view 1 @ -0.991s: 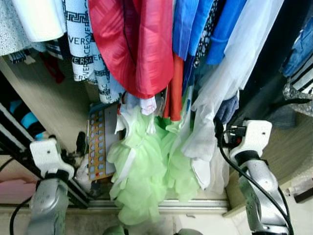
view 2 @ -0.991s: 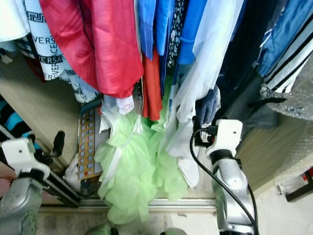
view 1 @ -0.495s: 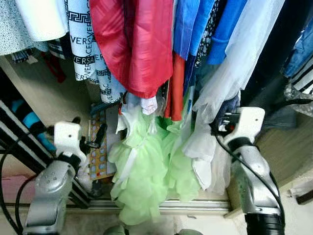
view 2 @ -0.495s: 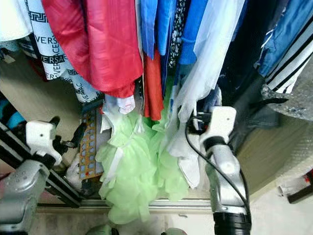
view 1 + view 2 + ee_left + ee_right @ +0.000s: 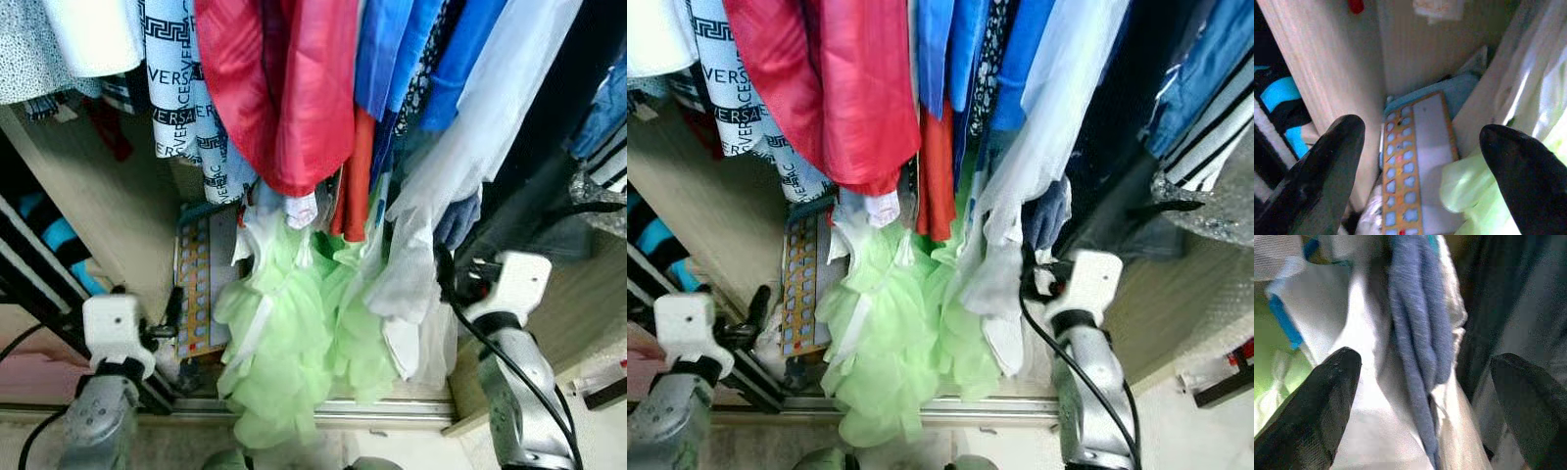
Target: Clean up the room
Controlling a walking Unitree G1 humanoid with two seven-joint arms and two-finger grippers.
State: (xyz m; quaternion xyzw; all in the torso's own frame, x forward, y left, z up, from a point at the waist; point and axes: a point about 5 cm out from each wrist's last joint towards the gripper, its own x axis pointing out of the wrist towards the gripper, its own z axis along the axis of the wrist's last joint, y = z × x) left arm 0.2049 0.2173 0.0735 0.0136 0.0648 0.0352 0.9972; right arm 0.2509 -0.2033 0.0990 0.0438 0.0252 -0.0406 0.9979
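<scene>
Facing a full wardrobe: left hand (image 5: 1420,161) spread wide, empty, toward a puzzle board (image 5: 1418,161) at its bottom; right hand (image 5: 1425,396) wide before a blue garment (image 5: 1420,328). Eye views add the green dress (image 5: 284,352).

Left arm: raised at 7 o'clock, wrist pointing to 1 o'clock.
Left gripper (image 5: 1420,161): fingers spread wide, holding nothing.
Right arm: raised at 5 o'clock.
Right gripper (image 5: 1425,382): fingers parted, empty.
</scene>
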